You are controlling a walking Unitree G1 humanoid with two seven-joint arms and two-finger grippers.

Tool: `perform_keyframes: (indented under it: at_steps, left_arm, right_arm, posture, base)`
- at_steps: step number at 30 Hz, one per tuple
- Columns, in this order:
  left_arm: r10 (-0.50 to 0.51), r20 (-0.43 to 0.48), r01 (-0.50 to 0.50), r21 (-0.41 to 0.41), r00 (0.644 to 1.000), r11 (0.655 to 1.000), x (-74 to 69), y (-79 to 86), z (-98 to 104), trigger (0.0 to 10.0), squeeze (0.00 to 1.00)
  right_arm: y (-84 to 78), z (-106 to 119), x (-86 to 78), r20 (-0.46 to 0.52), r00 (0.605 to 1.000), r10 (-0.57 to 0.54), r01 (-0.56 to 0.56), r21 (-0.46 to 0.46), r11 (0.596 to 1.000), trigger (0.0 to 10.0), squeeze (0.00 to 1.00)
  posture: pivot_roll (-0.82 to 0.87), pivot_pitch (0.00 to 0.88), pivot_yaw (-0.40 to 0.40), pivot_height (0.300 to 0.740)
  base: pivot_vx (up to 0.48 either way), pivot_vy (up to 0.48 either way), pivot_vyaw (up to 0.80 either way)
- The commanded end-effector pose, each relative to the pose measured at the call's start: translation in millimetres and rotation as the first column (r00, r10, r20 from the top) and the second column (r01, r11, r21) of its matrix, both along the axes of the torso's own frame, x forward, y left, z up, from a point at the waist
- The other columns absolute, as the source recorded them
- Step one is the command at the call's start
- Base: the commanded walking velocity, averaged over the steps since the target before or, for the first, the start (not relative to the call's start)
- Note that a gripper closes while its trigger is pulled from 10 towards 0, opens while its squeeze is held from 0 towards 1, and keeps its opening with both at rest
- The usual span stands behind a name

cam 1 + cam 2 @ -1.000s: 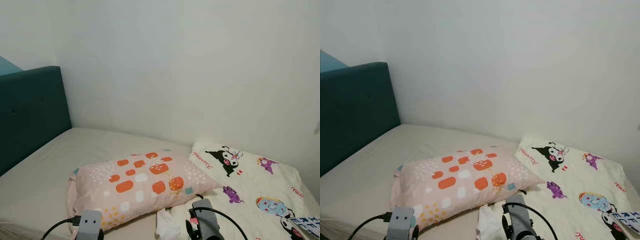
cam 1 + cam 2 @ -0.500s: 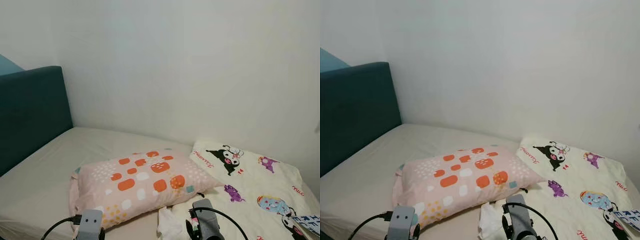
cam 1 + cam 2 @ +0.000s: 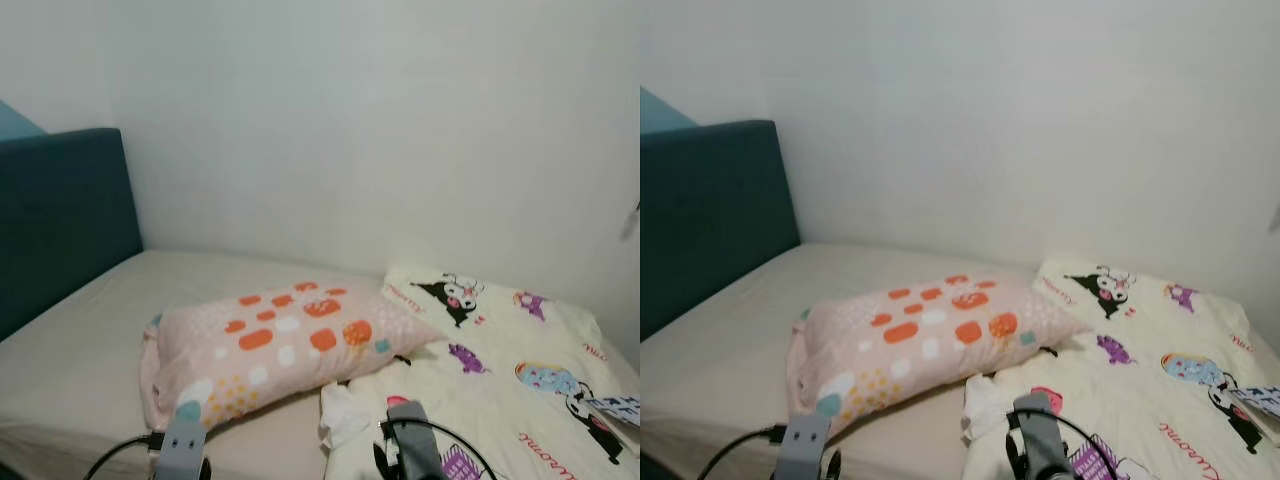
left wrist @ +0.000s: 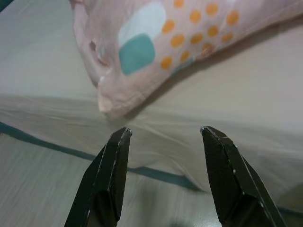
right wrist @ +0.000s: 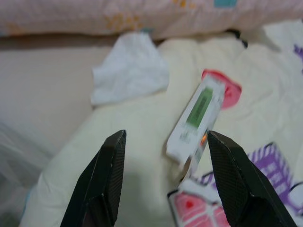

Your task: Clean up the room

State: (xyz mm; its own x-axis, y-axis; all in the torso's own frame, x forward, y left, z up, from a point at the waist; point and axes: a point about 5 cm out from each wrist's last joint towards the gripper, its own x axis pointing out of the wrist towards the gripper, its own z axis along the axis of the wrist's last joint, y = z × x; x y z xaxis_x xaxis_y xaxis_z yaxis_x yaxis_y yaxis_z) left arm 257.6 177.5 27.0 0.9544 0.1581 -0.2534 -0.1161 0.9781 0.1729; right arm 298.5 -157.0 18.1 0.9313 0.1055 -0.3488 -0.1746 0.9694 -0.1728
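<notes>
Nearest the robot, the right end effector (image 5: pixel 163 182) hangs over the near edge of the cartoon-print blanket (image 3: pixel 520 400) with its two black fingers spread wide and nothing between them. Just beyond the fingertips lies a small white remote-like device (image 5: pixel 196 119) with a green panel, resting on the blanket. Its long axis runs diagonally away from the end effector, the near end sitting close to one fingertip and the far end touching a red print on the fabric. A crumpled white tissue (image 5: pixel 130 73) lies beside it, a little farther out, against the blanket's edge and just short of the pillow.

The left end effector (image 4: pixel 163 175) is likewise wide open and empty, held above the bed's near edge with the corner of the pink spotted pillow (image 3: pixel 280 345) just ahead of it.

The right arm is clearly the nearer one to the device and the tissue. Judging from this, a short reach forward would put the fingers around the device, though they would need turning to close across its narrow width.

Farther back the mattress (image 3: pixel 90 340) runs to the teal headboard (image 3: pixel 60 220) and the plain wall (image 3: pixel 380 130).
</notes>
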Motion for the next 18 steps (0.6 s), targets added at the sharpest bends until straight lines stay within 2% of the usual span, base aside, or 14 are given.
perform_keyframes:
  at_steps: [1, 18]
  left_arm:
    - [-0.016, 0.001, 0.016, 0.0, 1.0, 1.0, -0.9, -2.2, 0, 10.0, 0.0]
    - [-0.062, 0.02, 0.062, 0.002, 0.998, 0.998, 2.2, -6.2, 6, 10.0, 0.0]
  right_arm:
    - [-2.8, 1, 0.3, 0.007, 1.0, -0.007, 0.007, -0.013, 1.0, 10.0, 0.0]
    - [-13.1, 6, 4.0, 0.025, 0.997, -0.069, 0.068, 0.021, 0.997, 10.0, 0.0]
  posture:
    - [-0.04, 0.028, -0.04, 0.621]
    - [-0.04, 0.034, -0.039, 0.616]
  base:
    - [0.0, 0.0, 0.0]
    - [0.0, 0.0, 0.0]
